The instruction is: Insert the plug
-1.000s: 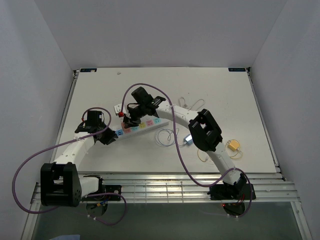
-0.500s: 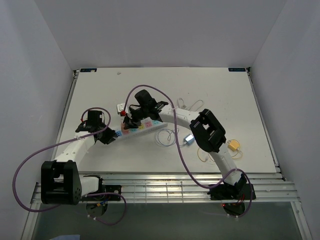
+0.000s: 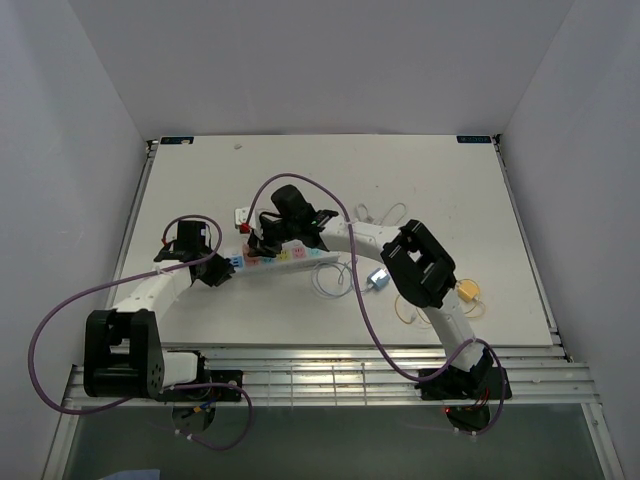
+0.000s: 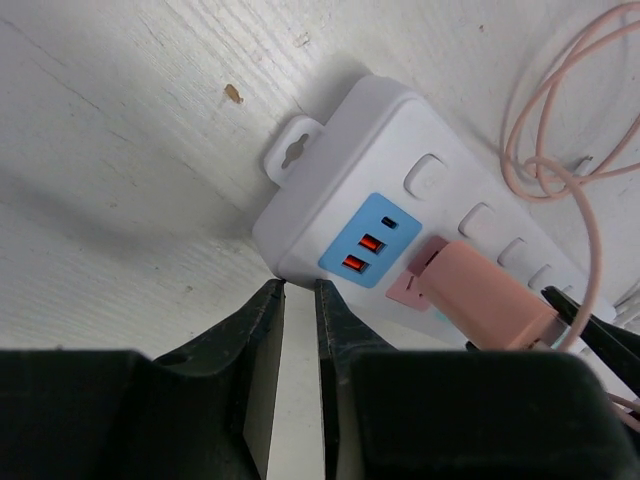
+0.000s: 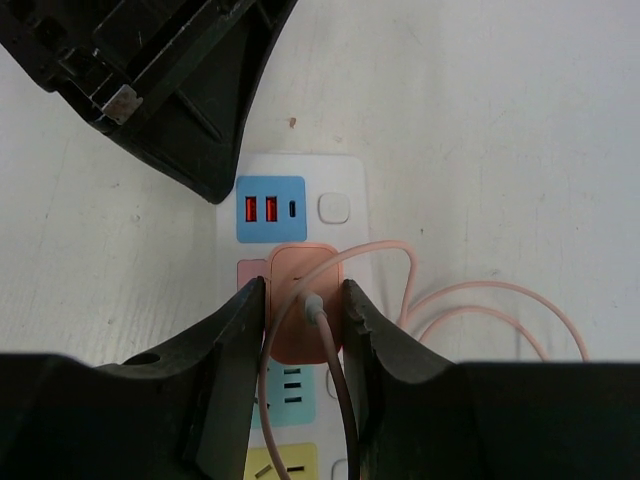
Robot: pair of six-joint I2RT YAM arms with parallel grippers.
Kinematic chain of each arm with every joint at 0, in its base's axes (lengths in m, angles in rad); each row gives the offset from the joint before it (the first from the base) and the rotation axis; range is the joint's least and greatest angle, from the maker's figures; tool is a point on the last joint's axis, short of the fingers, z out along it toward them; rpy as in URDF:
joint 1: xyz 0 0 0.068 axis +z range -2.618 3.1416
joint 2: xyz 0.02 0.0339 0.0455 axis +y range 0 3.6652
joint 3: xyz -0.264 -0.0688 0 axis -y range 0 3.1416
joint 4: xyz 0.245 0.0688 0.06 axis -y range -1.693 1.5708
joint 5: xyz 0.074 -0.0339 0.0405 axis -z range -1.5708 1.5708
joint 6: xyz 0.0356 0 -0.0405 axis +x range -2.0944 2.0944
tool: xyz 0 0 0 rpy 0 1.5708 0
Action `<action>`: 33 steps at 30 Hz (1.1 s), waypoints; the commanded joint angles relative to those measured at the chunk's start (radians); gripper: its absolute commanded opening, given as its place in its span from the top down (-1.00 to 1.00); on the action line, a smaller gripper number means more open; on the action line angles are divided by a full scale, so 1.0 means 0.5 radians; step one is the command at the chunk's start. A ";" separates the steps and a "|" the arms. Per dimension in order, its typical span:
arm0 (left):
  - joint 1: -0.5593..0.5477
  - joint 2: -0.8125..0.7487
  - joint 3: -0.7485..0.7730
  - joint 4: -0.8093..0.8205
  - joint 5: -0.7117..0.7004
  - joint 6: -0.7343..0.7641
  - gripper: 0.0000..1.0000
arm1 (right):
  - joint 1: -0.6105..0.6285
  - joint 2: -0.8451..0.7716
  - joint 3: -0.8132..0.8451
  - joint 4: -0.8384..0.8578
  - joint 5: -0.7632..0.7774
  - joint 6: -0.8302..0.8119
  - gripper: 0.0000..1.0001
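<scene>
A white power strip (image 3: pixel 290 256) with coloured socket panels lies left of the table's centre. My right gripper (image 5: pixel 303 290) is shut on a pink plug (image 5: pixel 308 312), which stands on the strip's (image 5: pixel 340 185) pink socket, next to the blue USB panel (image 5: pixel 270 209). The plug's pink cable (image 5: pixel 470 300) loops off to the right. My left gripper (image 4: pixel 298 288) is partly open and empty, its tips touching the strip's (image 4: pixel 400 170) end corner. The plug also shows in the left wrist view (image 4: pixel 485 300). From above, the right gripper (image 3: pixel 262 243) hides the plug.
A small white part of my right gripper shows behind the strip. Loose white cable loops (image 3: pixel 335 272), a silver-blue part (image 3: pixel 376 279) and a yellow part (image 3: pixel 465 291) lie to the right. Purple arm cables arc over the table.
My right gripper has stayed at the strip with the plug. The strip's right end has swung a little nearer. The left gripper stays at the strip's left end.
</scene>
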 commanded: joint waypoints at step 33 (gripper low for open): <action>0.005 0.030 -0.040 -0.054 -0.111 0.014 0.42 | 0.168 0.264 -0.253 -0.525 0.570 0.265 0.84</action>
